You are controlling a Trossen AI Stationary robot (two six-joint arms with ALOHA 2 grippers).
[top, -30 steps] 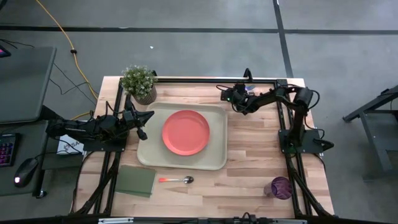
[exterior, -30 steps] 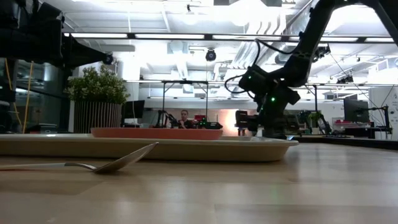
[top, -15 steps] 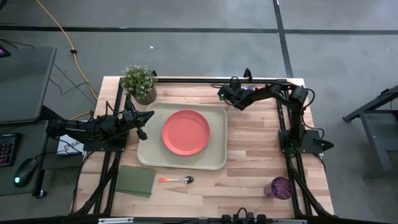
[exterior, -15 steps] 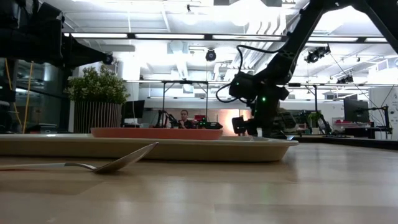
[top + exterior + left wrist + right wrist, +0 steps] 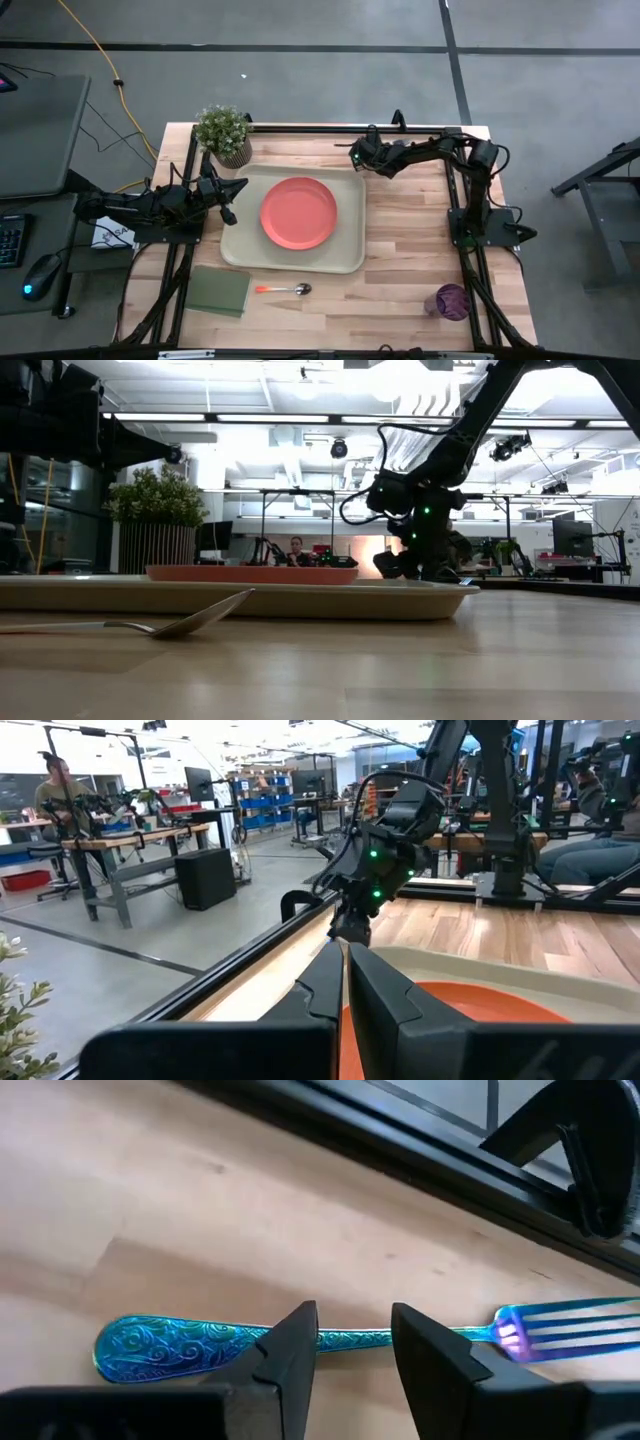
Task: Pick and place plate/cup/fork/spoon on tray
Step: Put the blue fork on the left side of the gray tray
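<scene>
The orange plate (image 5: 298, 212) lies flat in the cream tray (image 5: 240, 250). The orange-handled spoon (image 5: 285, 289) lies on the table near the tray's near edge. The purple cup (image 5: 452, 300) stands at the near right. The blue-handled fork (image 5: 170, 1342) lies flat on the table at the far edge, and shows best in the right wrist view. My right gripper (image 5: 350, 1325) is open just above the fork's neck, and its fingers point down. It also shows in the high view (image 5: 358, 155). My left gripper (image 5: 232, 200) is shut and empty by the tray's left edge.
A potted plant (image 5: 224, 131) stands at the far left corner. A dark green pad (image 5: 218, 291) lies at the near left. Black frame rails (image 5: 300, 129) run along the far edge, close behind the fork. Bare wood (image 5: 410, 240) lies right of the tray.
My right gripper has gone down toward the table.
</scene>
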